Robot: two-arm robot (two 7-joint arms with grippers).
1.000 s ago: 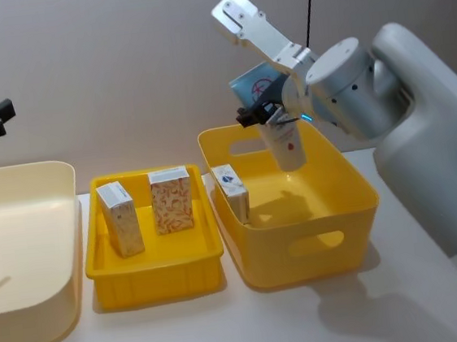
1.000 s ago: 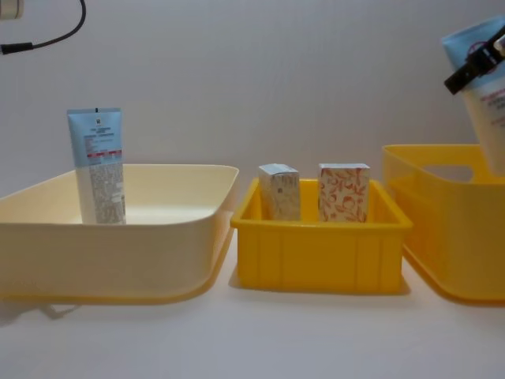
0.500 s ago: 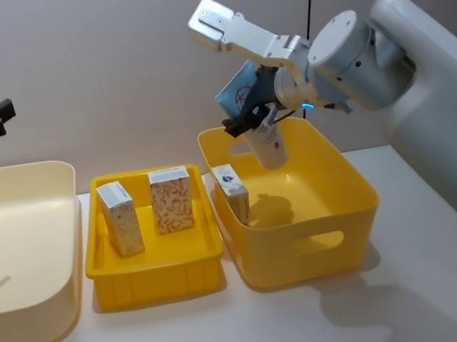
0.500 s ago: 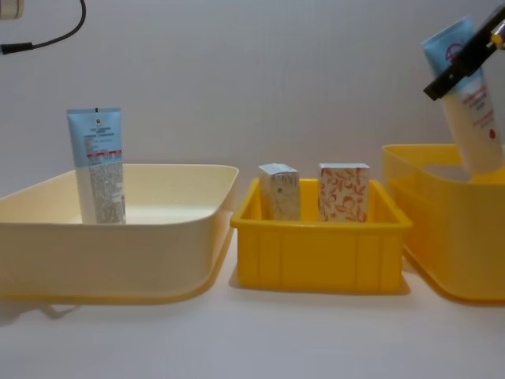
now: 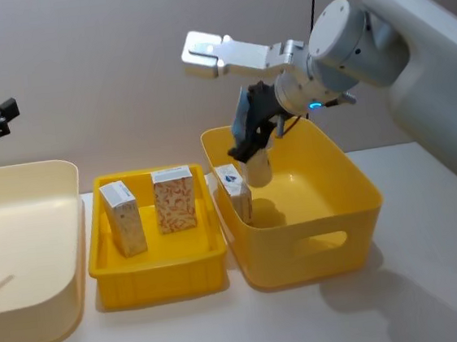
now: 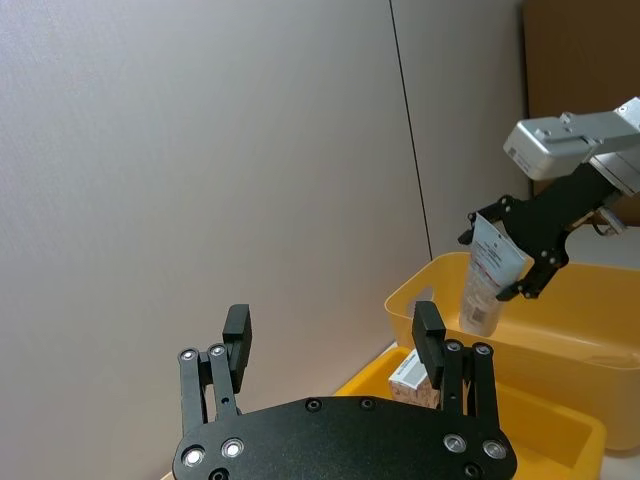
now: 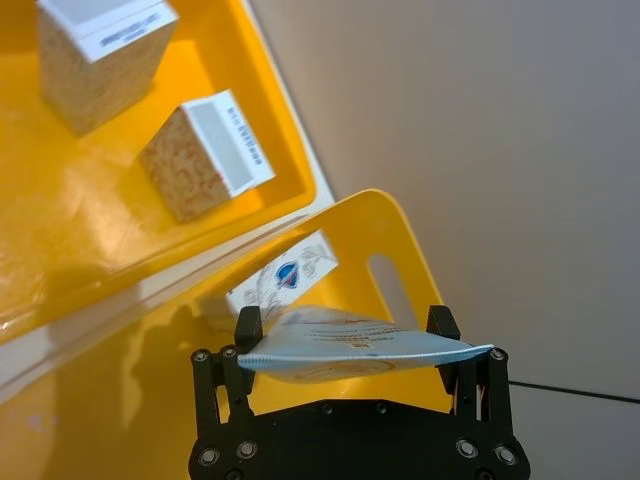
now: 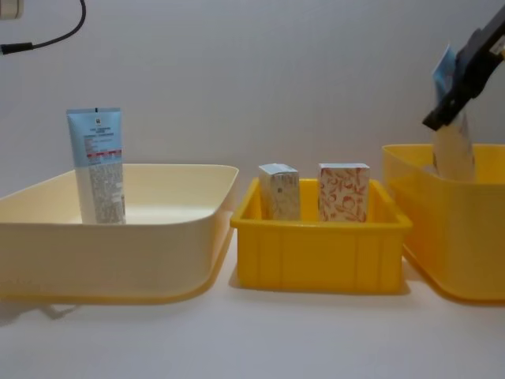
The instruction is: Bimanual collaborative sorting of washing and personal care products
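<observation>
The table (image 5: 438,296) carries three containers in a row, near edge toward the robot: a pale cream tray (image 8: 118,237) on the left, a shallow yellow bin (image 5: 157,268) in the middle and a deep yellow bin (image 5: 317,235) on the right. The shallow bin holds two upright cartons (image 5: 173,199), grouped by type. One light-blue tube (image 8: 98,164) stands on its cap in the cream tray. A third carton (image 5: 234,188) leans against the inner left wall of the deep bin. Above that wall, the right pincer (image 5: 249,132) is clamped on a second tube (image 8: 451,150) near its crimped end, so the cap hangs downward just above the deep bin's left part; this grip keeps the tube vertical for upright placement. Farther back on the left, the left pincer (image 6: 330,335) hangs above the cream tray with its fingers spread wide and empty.
</observation>
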